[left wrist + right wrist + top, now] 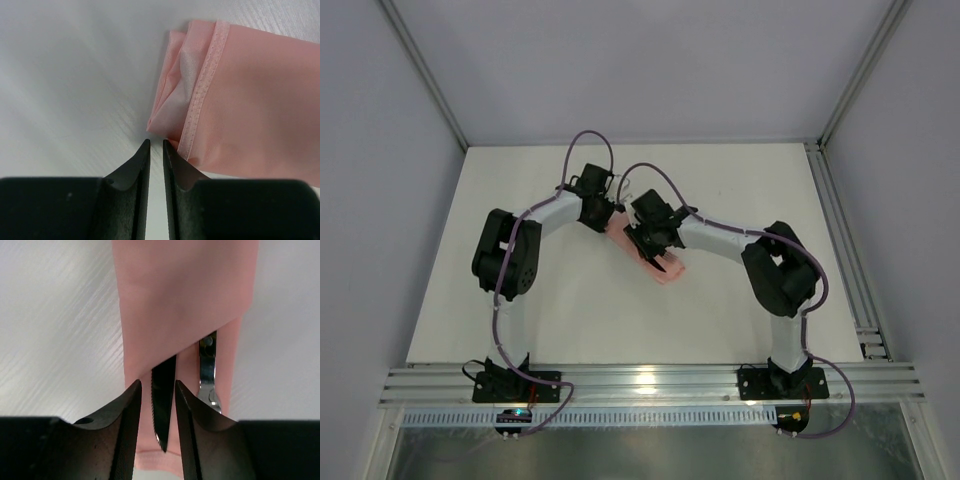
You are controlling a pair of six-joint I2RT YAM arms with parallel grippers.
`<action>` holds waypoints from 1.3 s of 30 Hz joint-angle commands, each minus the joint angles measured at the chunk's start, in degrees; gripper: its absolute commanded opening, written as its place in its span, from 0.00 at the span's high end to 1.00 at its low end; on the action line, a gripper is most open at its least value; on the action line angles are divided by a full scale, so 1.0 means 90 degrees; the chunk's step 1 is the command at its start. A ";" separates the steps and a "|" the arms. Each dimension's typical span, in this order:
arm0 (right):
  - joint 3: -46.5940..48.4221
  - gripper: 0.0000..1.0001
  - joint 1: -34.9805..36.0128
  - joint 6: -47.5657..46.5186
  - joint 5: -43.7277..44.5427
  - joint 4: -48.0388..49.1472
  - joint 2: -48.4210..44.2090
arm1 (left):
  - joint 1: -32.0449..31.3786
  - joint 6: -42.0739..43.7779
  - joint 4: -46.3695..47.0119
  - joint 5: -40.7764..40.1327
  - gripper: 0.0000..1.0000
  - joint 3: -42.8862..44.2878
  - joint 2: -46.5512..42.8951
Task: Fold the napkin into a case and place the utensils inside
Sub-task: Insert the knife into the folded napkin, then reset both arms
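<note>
Both grippers at the folded case, mid-table.

The right gripper [155,390] has its jaws narrowly parted around the knife [162,400], which lies in the case [185,300] beside the fork [207,375]; the left gripper [155,144], nearly closed and holding nothing, hovers just beside the case's folded end on the table [520,320].

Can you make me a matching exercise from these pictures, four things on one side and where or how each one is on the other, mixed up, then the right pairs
Things
1. left gripper
2. right gripper
3. knife
4. fork

States
A. silvery, partly tucked under the diagonal pocket edge, right of the black blade in the right wrist view
B. jaws nearly closed, holding nothing, tips at the folded corner of the case
C. black serrated blade sticking out of the pocket
D. jaws apart, one on each side of the blade

Pairs: 1-B, 2-D, 3-C, 4-A
</note>
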 commanded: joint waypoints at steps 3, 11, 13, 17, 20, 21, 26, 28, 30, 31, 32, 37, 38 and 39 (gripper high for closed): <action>0.0204 0.63 0.0002 0.0080 0.0154 -0.0592 -0.1006 | -0.0015 0.0135 -0.0138 -0.0131 0.83 0.0187 -0.0342; -0.0196 0.48 -0.0504 0.0363 0.1491 -0.0983 -0.1942 | -0.0005 0.0389 -0.0362 -0.0940 0.77 0.0411 -0.0732; -0.0469 0.41 -0.0885 0.0685 0.1570 -0.1061 -0.2148 | 0.0015 0.0458 -0.0421 -0.1165 0.75 0.0392 -0.1024; -0.1347 0.22 -0.2164 0.1280 0.1297 -0.0857 -0.2938 | 0.0228 0.0526 -0.0635 -0.1586 0.71 0.0265 -0.1591; -0.1982 0.11 -0.3587 0.1769 0.1102 -0.0768 -0.3564 | 0.0560 0.0468 -0.0841 -0.1751 0.67 -0.0104 -0.2196; -0.2245 0.10 -0.3853 0.1857 0.1024 -0.0749 -0.3836 | 0.0648 0.0468 -0.0880 -0.1781 0.64 -0.0261 -0.2372; -0.2968 0.07 -0.5221 0.2511 0.1121 -0.0554 -0.4531 | 0.1535 0.0429 -0.1036 -0.1558 0.54 -0.1442 -0.3814; -0.3126 0.06 -0.5554 0.2619 0.1305 -0.0407 -0.4795 | 0.1849 0.0380 -0.1046 -0.1313 0.52 -0.2135 -0.4217; -0.3204 0.04 -0.5604 0.2658 0.1443 -0.0426 -0.4873 | 0.2210 0.0438 -0.1066 -0.1313 0.52 -0.2787 -0.4793; -0.3204 0.04 -0.5614 0.2678 0.1434 -0.0465 -0.4874 | 0.2309 0.0477 -0.1056 -0.1322 0.49 -0.2985 -0.4969; -0.3185 0.04 -0.5614 0.2707 0.1405 -0.0495 -0.4854 | 0.2397 0.0516 -0.1037 -0.1322 0.47 -0.3161 -0.5155; -0.3146 0.04 -0.5614 0.2776 0.1405 -0.0671 -0.4630 | 0.3167 0.0594 -0.1085 -0.0991 0.38 -0.3952 -0.6064; -0.3185 0.04 -0.5614 0.2756 0.1337 -0.0671 -0.4610 | 0.3266 0.0643 -0.1095 -0.0923 0.38 -0.3983 -0.6113; -0.3224 0.04 -0.5614 0.2717 0.1239 -0.0622 -0.4610 | 0.3363 0.0721 -0.1124 -0.0903 0.37 -0.4002 -0.6152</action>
